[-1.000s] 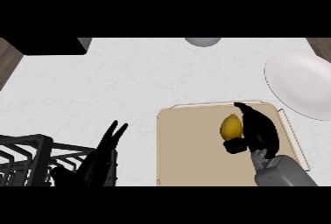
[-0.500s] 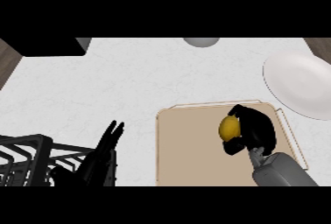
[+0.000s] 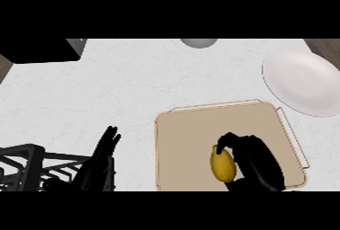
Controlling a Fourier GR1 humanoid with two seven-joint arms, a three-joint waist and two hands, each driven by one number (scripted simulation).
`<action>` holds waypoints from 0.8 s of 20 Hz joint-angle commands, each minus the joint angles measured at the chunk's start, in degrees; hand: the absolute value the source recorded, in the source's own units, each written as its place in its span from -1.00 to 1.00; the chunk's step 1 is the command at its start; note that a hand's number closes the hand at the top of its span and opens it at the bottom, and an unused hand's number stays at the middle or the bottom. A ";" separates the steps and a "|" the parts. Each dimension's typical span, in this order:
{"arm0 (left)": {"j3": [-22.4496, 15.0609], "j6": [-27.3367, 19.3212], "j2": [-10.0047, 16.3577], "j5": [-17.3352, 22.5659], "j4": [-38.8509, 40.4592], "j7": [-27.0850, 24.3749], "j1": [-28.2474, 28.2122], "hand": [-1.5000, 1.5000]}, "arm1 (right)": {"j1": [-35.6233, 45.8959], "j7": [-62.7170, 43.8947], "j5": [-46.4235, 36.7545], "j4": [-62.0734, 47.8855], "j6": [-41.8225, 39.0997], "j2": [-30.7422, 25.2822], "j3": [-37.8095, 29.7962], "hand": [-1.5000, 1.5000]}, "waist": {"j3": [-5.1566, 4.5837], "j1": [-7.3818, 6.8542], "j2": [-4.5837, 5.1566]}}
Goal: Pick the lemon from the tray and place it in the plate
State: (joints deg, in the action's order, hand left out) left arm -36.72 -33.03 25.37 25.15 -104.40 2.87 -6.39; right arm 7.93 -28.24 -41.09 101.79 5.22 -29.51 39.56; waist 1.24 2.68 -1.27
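The yellow lemon (image 3: 224,165) is over the beige tray (image 3: 192,130), near its lower middle. My right hand (image 3: 256,164) is curled round the lemon from its right side, fingers arched over the top end. The white plate (image 3: 302,83) lies at the upper right, just beyond the tray's far right corner, with nothing on it. My left hand (image 3: 100,161) rests at the lower left with its fingers straight and pointing up, well away from the tray.
A black wire rack (image 3: 30,168) stands at the lower left beside my left hand. A dark block (image 3: 40,49) sits at the upper left corner. A grey round object (image 3: 198,42) shows at the top edge. Dark floor shows at the counter's corners.
The view has shifted, so tray and plate sit a little further left in the picture; my right hand with the lemon sits lower. The right hand's curl round the lemon holds. The left hand stays put.
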 commanded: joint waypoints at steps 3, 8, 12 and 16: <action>6.08 0.38 2.91 3.95 6.12 3.80 -0.28 0.00 | -6.11 13.35 1.76 14.99 10.35 -6.55 -3.60 1.00 | -1.13 1.52 0.98; 6.56 0.88 2.02 3.47 9.63 2.51 1.46 0.00 | -13.20 16.28 8.15 20.03 17.48 -7.38 -11.10 1.00 | -1.15 1.83 1.49; 6.12 1.30 3.08 3.70 8.08 1.15 -1.18 0.00 | -18.62 19.23 16.73 19.18 21.61 -7.00 -18.04 1.00 | -1.05 0.80 1.60; 6.19 1.85 2.62 4.06 8.77 2.92 1.97 0.00 | -18.68 23.13 26.38 16.60 21.73 -6.57 -25.15 1.00 | -1.01 0.48 1.95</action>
State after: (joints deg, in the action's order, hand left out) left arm -36.90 -33.07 25.97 24.56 -104.60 0.86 -6.91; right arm -8.84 -8.56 -22.51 119.20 25.38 -36.34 20.23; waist 1.38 3.20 -0.80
